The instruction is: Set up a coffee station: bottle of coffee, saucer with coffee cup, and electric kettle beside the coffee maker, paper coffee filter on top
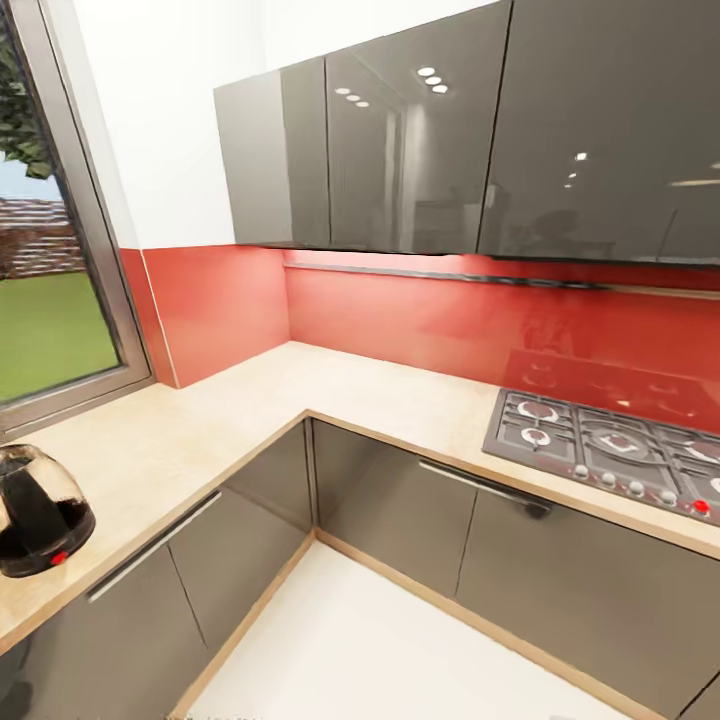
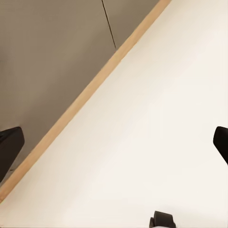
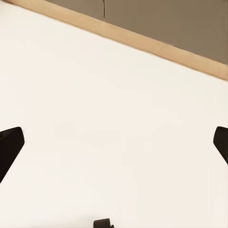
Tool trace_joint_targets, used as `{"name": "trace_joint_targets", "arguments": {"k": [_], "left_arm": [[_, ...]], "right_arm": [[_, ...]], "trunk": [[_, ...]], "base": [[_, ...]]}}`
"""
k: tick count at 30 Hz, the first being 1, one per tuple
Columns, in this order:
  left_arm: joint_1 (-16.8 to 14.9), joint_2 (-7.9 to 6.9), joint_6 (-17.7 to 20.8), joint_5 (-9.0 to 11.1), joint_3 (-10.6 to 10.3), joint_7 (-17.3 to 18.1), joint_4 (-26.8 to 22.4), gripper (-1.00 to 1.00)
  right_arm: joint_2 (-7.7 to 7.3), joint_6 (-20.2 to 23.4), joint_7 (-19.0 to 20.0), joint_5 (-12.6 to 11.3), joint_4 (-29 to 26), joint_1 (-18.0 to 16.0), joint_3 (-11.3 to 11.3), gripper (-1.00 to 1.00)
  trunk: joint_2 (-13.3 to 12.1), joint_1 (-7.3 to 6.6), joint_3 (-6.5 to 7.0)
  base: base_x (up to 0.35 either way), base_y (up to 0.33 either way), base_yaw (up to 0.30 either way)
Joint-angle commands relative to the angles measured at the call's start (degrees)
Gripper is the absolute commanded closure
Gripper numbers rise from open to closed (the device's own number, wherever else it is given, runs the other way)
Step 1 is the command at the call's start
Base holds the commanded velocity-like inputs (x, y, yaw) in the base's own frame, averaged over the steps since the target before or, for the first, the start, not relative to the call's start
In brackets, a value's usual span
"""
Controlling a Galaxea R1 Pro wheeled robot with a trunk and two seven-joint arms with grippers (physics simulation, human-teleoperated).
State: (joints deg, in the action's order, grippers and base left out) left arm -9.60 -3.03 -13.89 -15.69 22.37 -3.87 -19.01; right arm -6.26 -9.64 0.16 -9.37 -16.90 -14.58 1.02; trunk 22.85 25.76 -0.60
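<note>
Electric kettle [image 1: 38,512] sitting at the near-left end of the L-shaped countertop [image 1: 330,385], glass-bodied, dark-based, a small red switch low on the front, just under the window [image 1: 50,290]. Standing upright, close to the counter's front edge. No coffee maker, coffee bottle, filter, saucer or cup to be spotted along this stretch of counter.

Further along, past the inside corner: gas hob [image 1: 612,452] set into the right-hand run, red backsplash [image 1: 400,320] behind, glossy grey wall cabinets [image 1: 400,140] above, grey base cabinets [image 1: 400,510] below with long bar handles.

Left gripper [image 2: 114,142] hanging low, pointing down at pale floor [image 2: 156,118] beside a wooden plinth strip [image 2: 85,97] and grey cabinet front; fingers [image 2: 10,142] wide apart at the picture's edges, nothing between them. Right gripper [image 3: 114,142] much the same: jaws apart, empty, aimed at floor with the plinth running across beyond.

By the look of it, a travelling and searching step, arms tucked, no grasp begun. Kettle the one task item within sight, so likely the next candidate: calls for turning the base toward the left run, raising an arm to counter height, and closing on the kettle's handle side. Destination unknown yet, coffee maker needing locating first.
</note>
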Motion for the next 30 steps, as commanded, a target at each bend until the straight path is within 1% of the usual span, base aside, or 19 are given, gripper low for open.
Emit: {"name": "trace_joint_targets", "arguments": {"k": [1, 30], "left_arm": [[-0.07, 0.03, -0.28, -0.61, 0.30, -0.17, 0.11, -1.00], [-0.07, -0.04, -0.33, -0.48, 0.39, -0.17, 0.11, -1.00]], "right_arm": [[-0.02, -0.20, 0.02, -0.48, 0.02, -0.01, 0.13, -1.00], [0.10, -0.19, 0.02, -0.48, 0.11, -0.01, 0.13, -1.00]], "trunk": [[0.07, 0.02, -0.06], [0.07, 0.02, -0.06]], "base": [[0.000, 0.000, 0.275], [0.000, 0.000, 0.275]]}}
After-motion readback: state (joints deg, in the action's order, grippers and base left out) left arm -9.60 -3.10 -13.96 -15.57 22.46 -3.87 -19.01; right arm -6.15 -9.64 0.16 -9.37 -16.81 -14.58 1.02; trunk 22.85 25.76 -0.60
